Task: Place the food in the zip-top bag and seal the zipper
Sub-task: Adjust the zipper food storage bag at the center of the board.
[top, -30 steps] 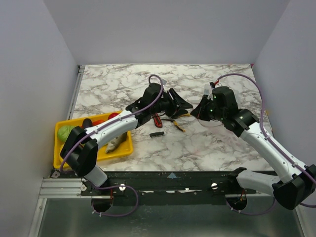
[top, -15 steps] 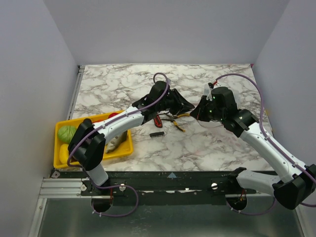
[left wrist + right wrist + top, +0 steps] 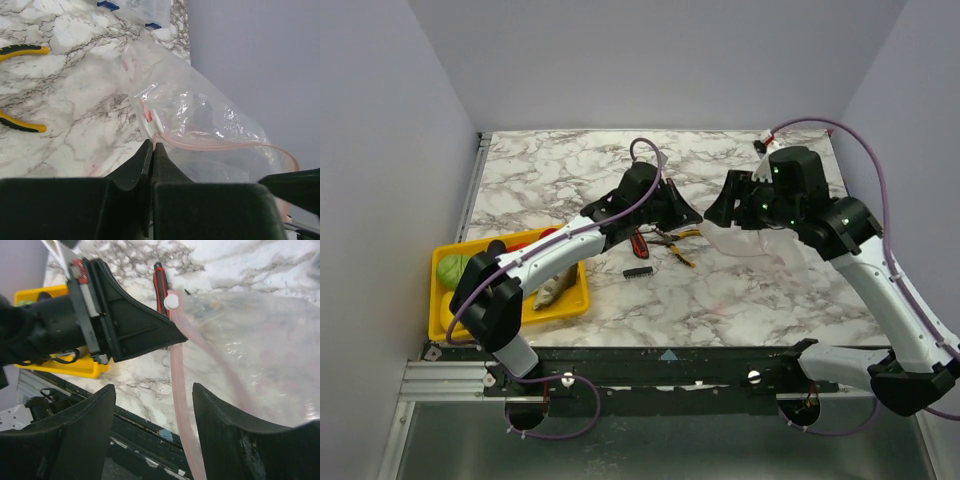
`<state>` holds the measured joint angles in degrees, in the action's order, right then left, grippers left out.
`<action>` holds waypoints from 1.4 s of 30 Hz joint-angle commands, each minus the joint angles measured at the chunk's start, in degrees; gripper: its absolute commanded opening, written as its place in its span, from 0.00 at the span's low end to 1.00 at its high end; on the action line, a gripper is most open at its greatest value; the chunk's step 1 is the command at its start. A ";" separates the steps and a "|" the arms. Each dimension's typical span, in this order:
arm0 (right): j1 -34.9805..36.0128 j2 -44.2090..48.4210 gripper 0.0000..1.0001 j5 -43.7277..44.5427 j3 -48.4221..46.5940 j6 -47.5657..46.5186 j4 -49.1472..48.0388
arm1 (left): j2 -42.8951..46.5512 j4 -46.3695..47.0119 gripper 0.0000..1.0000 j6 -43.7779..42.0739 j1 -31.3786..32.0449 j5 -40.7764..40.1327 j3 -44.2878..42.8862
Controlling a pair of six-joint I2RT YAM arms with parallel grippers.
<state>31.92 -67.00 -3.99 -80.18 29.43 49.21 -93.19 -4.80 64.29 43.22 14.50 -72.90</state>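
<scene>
- The left gripper [image 3: 152, 147] has its fingers pressed together on the zipper [image 3: 210, 146], just beside the white slider [image 3: 152, 119]. The right gripper [image 3: 152, 390] is spread wide. The pink strip runs through the gap and appears to touch neither finger.
- The zip-top bag [image 3: 770, 245] sits right of table centre, between the two grippers. Its mouth edge is lifted and its body sags toward the marble. Nothing shows inside it.
- Handling, judged: the film is thin, light, floppy and slick. A grip on the wall would likely bunch or slip.
- The zipper strip is the stiffest part, so take hold there. One gripper on each side of the mouth should keep it open for loading.
- The silvery fish [image 3: 555, 290] and green fruit [image 3: 451, 270] lie in the yellow tray [image 3: 582, 300] at far left, well apart from the bag.
- The red utility knife [image 3: 638, 243] and yellow-handled pliers [image 3: 675, 240] lie on the marble near the left gripper, between tray and bag.
</scene>
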 commanded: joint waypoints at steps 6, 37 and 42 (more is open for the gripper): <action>0.38 -1.48 0.72 5.30 -15.34 -9.06 14.24 | 5.22 -6.61 0.00 -6.86 0.20 -0.99 -3.31; 20.12 -9.63 0.18 44.06 -14.23 -4.71 19.90 | 0.99 -21.20 0.00 -5.95 0.20 -0.31 -15.21; 20.02 -6.22 0.00 41.29 -10.80 -4.12 14.09 | 3.55 -14.11 0.15 -8.22 -0.88 7.16 -10.66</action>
<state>51.59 -76.38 37.67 -93.84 24.82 68.55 -91.61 -25.02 58.26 43.20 15.09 -86.56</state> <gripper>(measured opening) 0.010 0.016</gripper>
